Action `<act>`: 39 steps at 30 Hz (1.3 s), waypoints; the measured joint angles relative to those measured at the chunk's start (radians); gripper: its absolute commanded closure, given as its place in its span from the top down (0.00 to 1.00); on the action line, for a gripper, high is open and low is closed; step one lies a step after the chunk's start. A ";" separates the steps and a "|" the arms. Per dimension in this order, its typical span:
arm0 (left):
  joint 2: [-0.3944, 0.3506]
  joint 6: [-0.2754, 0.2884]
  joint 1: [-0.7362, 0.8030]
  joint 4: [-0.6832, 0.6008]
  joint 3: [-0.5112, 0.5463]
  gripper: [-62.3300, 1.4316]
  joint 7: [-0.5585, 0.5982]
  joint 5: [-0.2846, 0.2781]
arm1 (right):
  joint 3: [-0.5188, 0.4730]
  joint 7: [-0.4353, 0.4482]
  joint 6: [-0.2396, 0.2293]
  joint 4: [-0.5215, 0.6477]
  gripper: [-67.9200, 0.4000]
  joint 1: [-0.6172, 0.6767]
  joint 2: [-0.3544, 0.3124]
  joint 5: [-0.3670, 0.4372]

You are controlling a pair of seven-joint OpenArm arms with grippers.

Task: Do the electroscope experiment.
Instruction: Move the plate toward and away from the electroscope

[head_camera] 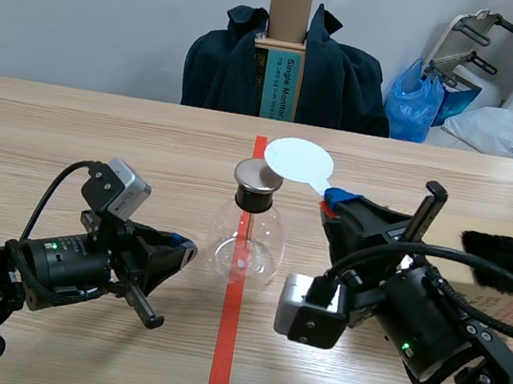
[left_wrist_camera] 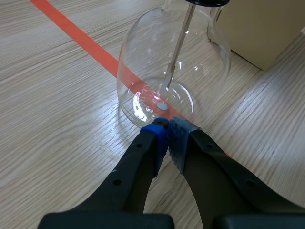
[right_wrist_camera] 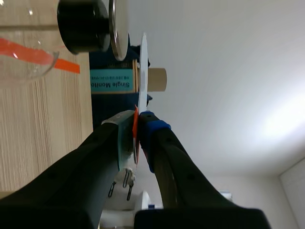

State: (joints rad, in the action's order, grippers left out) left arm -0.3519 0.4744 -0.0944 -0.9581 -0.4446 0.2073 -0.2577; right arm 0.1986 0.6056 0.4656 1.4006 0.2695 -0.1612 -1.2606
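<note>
The right gripper (right_wrist_camera: 138, 117) is clamped on the handle of a white disc (head_camera: 298, 160), which sits just beside the metal cap (head_camera: 259, 177) of the flask (head_camera: 247, 239) (contact unclear). The left gripper (left_wrist_camera: 167, 125) is closed on nothing, its tips at the flask's base. The flask stands on the bench (head_camera: 72, 135) between both arms. The left one lies low, the right one is raised and rolled sideways.

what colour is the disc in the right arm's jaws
The disc is white, best seen in the scene view.
</note>
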 measured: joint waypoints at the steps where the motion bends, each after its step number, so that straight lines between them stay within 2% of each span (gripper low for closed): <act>1: 0.000 0.000 0.000 0.000 0.000 0.07 0.000 0.000 | 0.000 0.011 0.000 0.000 0.02 0.000 0.000 0.000; 11: 0.000 0.000 0.000 0.000 0.000 0.07 0.000 0.000 | 0.000 0.121 0.000 0.000 0.02 0.000 0.000 0.000; 29: 0.000 0.000 0.000 0.000 0.000 0.07 0.000 0.000 | 0.000 0.128 0.000 0.000 0.02 0.000 0.000 0.000; 32: 0.000 0.000 0.000 0.000 0.000 0.07 0.000 0.000 | 0.000 0.090 0.000 0.000 0.02 0.000 0.000 0.000; 39: 0.000 0.000 0.000 0.000 0.000 0.07 0.000 0.000 | 0.000 -0.105 0.000 0.000 0.02 0.000 0.000 0.019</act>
State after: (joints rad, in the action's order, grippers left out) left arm -0.3519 0.4740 -0.0944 -0.9581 -0.4446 0.2073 -0.2577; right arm 0.1986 0.5003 0.4656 1.4006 0.2699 -0.1608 -1.2419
